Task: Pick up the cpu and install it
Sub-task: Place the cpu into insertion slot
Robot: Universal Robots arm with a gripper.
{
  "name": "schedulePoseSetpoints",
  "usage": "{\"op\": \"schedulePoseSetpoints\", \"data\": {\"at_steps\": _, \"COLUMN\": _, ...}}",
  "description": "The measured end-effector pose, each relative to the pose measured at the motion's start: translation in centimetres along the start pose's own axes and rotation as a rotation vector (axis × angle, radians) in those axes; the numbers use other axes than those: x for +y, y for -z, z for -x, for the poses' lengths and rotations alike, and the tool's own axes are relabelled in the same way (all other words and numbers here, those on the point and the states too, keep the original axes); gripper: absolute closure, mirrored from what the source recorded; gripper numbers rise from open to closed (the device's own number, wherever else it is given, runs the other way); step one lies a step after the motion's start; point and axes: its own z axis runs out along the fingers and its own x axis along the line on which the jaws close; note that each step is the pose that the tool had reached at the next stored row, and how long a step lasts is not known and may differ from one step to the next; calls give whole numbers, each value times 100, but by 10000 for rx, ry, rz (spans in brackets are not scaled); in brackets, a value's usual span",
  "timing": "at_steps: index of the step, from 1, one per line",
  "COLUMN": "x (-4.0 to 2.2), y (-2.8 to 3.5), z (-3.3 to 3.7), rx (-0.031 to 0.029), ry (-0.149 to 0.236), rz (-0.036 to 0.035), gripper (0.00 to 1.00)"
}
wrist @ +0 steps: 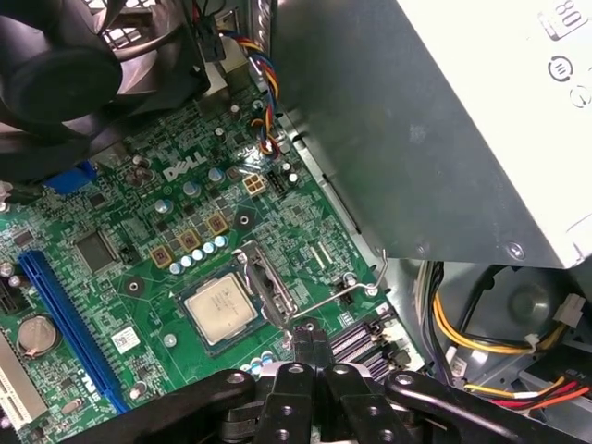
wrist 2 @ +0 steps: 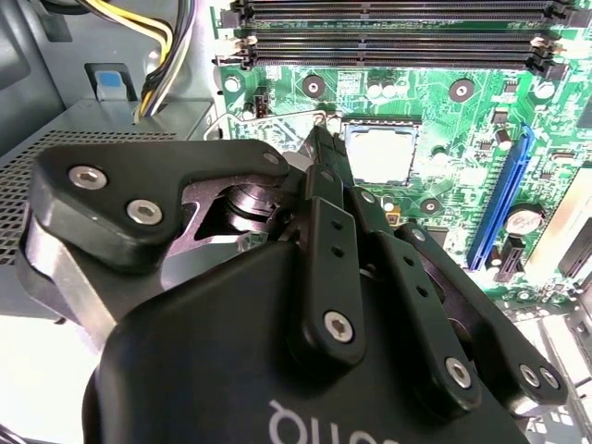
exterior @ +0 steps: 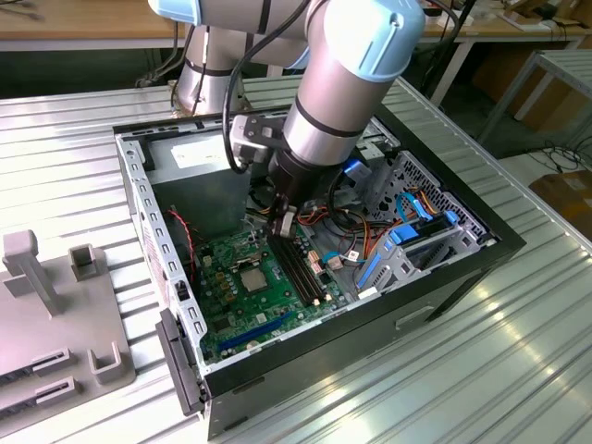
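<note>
**Desk:** Where is the cpu?

**Arm:** The cpu (wrist: 220, 310) lies flat in its square seat on the green motherboard (wrist: 139, 231), inside the open computer case (exterior: 462, 254). In the exterior view it sits at 7 o'clock from my gripper (exterior: 281, 227), near but apart.

**Desk:** And your jaws?

**Arm:** Together, with nothing between them. In the first wrist view my 2 fingertips (wrist: 303, 338) meet just beside the seat, at the end of the thin wire lever (wrist: 338, 294). I cannot tell whether they touch it. The hinged metal frame (wrist: 265, 282) stands open along 1 edge of the cpu.

**Desk:** What does the second wrist view give?

**Arm:** My gripper (wrist 2: 322, 139) points down at the board, its tip just beside the cpu (wrist 2: 379, 153). The long black memory slots (wrist 2: 398, 42) run past it.

**Desk:** The surroundings?

**Arm:** In the exterior view the memory slots (exterior: 301, 268) lie at 5 o'clock from my gripper and the blue-handled drive cage (exterior: 416, 236) at 3 o'clock. A grey tray (exterior: 55, 314) rests on the ribbed metal table (exterior: 481, 370) at 8 o'clock, well apart from the case. A black fan (wrist: 65, 74) hangs over 1 corner of the board.
</note>
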Motion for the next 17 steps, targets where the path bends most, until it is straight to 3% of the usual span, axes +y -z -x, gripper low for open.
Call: {"op": "schedulePoseSetpoints", "data": {"at_steps": 17, "x": -24, "y": 5, "z": -40, "rx": 1, "ry": 0, "rz": -1, "gripper": 89}}
